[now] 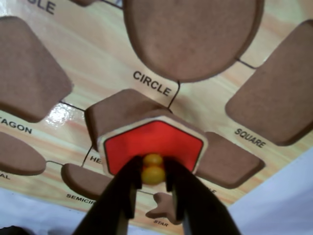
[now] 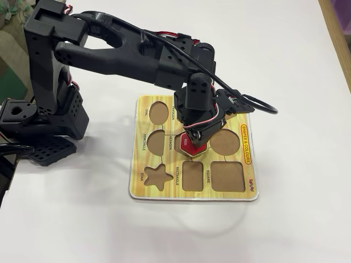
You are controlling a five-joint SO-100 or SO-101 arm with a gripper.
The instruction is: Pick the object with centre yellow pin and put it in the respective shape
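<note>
The object with centre yellow pin (image 1: 154,147) is a red hexagon piece with a pale wooden edge. My gripper (image 1: 153,169) is shut on its yellow knob (image 1: 153,175), one black finger on each side. The piece is over the hexagon recess (image 1: 117,110) of the wooden shape board (image 1: 98,58), and part of that brown recess shows past the piece's upper-left edge. In the fixed view the gripper (image 2: 193,139) reaches down onto the red piece (image 2: 189,144) near the middle of the board (image 2: 140,164). Whether the piece is touching the board I cannot tell.
Empty brown recesses surround the piece: circle (image 2: 224,142), square (image 2: 227,176), rectangle (image 2: 192,176), star (image 2: 155,177), semicircle (image 2: 156,142) and oval (image 2: 159,112). The arm's base (image 2: 44,126) stands left of the board on a white table (image 2: 285,230).
</note>
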